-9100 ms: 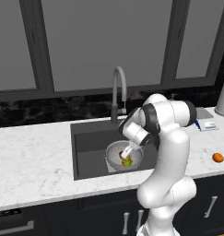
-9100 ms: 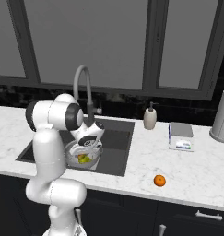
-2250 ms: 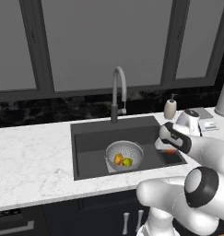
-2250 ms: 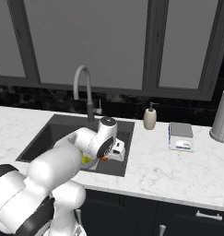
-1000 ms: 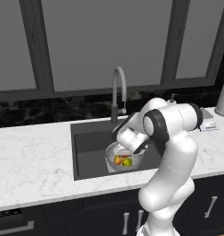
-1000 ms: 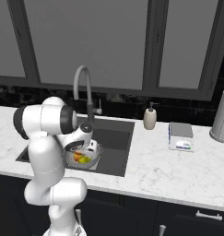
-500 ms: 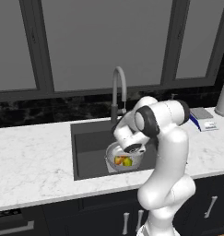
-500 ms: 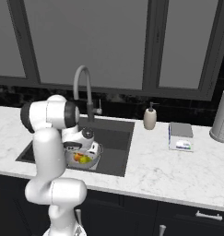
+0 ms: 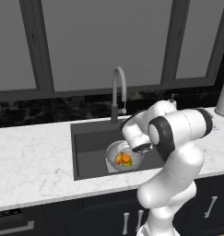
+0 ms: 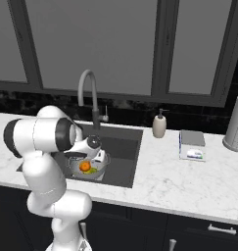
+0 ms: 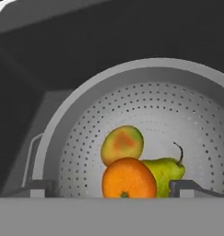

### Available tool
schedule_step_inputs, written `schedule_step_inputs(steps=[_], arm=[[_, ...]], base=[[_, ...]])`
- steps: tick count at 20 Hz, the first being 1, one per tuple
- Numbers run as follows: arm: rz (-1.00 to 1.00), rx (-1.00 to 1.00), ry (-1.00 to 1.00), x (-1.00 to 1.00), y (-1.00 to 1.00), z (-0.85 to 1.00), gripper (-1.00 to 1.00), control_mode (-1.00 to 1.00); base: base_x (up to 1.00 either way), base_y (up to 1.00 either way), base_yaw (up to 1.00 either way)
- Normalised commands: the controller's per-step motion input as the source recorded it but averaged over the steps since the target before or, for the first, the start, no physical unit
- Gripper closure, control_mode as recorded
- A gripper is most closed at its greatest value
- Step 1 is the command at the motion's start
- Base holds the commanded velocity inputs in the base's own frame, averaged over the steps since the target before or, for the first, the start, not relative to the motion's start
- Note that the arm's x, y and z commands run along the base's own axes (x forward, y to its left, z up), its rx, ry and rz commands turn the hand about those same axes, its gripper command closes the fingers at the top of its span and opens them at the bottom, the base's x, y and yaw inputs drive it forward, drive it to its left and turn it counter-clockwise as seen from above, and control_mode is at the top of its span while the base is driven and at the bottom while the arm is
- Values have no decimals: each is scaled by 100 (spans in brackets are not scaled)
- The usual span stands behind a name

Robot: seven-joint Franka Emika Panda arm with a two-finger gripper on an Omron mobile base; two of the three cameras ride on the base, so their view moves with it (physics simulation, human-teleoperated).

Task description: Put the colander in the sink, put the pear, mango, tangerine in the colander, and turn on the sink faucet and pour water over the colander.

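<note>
The silver colander stands in the dark sink, right of centre. In the hand view the colander holds the mango, the tangerine and the pear, all touching. My gripper hovers just above the bowl. It is open, its fingertips wide apart on either side of the tangerine and clear of it. Behind the basin rises the gooseneck sink faucet. Water is out of view.
On the white marble counter to the right stand a soap dispenser, a small box and a grey canister. The left half of the sink is bare. My arm's elbow is raised high above the counter.
The jaws have opened and the tangerine now lies in the colander beside the mango and pear. The hand has stayed low over the bowl.
</note>
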Motion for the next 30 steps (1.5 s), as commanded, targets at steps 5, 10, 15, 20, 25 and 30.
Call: schedule_step_inputs(steps=[5, 10, 15, 20, 25, 30], arm=[[0, 6, 0, 0, -38, 100, -100, -100], [0, 14, 1, 6, -61, 100, -100, -100], [0, 27, 3, 27, -52, 100, -100, -100], [0, 27, 0, 45, -20, 70, -100, -100], [1, 19, 0, 53, 0, 9, -100, -100], [1, 9, -1, 65, 5, -9, -100, -100]], base=[[0, 0, 0], [0, 0, 0], [0, 0, 0], [0, 0, 0], [0, 0, 0], [0, 0, 0]])
